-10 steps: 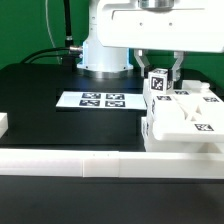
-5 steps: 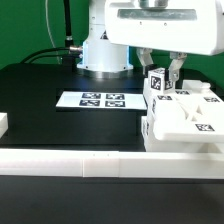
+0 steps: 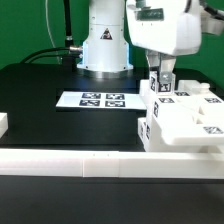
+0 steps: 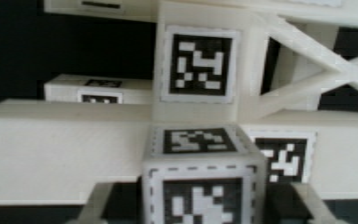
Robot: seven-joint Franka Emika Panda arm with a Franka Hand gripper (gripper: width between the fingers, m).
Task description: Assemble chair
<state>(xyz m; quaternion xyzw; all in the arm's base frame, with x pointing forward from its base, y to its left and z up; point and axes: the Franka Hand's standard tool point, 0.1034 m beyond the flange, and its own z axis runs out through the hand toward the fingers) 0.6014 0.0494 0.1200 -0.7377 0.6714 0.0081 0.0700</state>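
Note:
The partly joined white chair (image 3: 185, 122) stands at the exterior view's right, behind the low wall. A square-ended post (image 3: 160, 86) with a marker tag stands upright at its far left corner. My gripper (image 3: 163, 80) hangs straight down over that post, one finger on each side of it. In the wrist view the post (image 4: 202, 185) sits between the fingers (image 4: 115, 205), which are closed on it. Beyond it are another tagged post (image 4: 202, 60) and slanted bars (image 4: 318, 70).
The marker board (image 3: 100, 100) lies flat on the black table, to the exterior view's left of the chair. A long low white border wall (image 3: 90, 162) runs along the front. A small white block (image 3: 4, 124) sits at the left edge. The robot base (image 3: 105, 50) stands behind.
The hand has turned about its vertical axis and now shows its narrow side in the exterior view. It stays over the same post. The chair parts have shifted slightly.

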